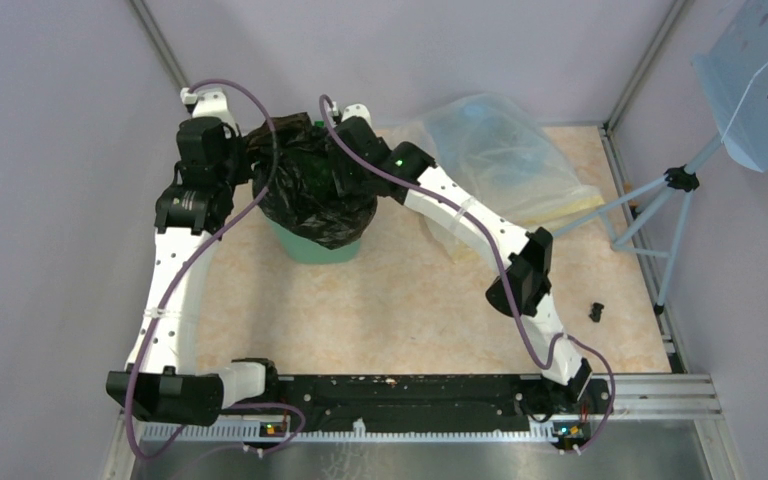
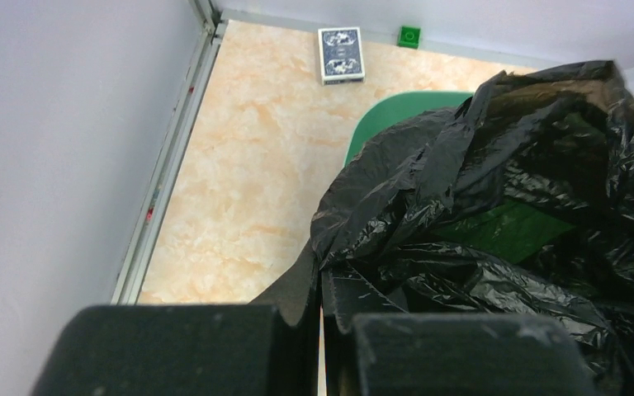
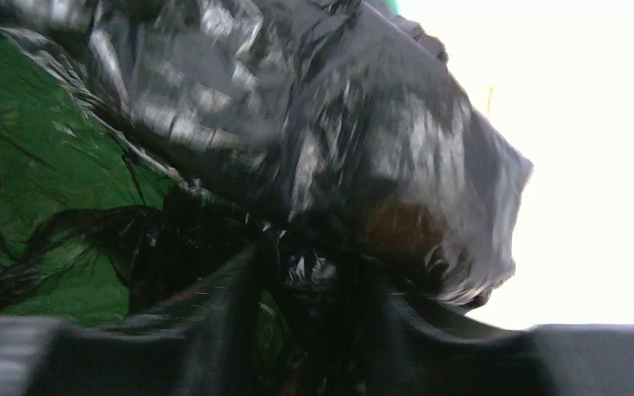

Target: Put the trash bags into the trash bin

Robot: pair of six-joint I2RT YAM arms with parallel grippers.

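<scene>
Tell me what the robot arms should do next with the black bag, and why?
Probably push both grippers a little lower. The left gripper pinches and the right gripper is closing on the black bag on opposite sides, and it bunches above the green bin, draped over its rim rather than sunk inside.

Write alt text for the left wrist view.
Crinkled black trash bag drapes over the green bin, filling the right half; the left gripper has its jaws shut on a fold. Behind, a card deck and a small green block lie on the table.

Marbled beige table carries green bin, clear bag, card deck, small black piece
</scene>
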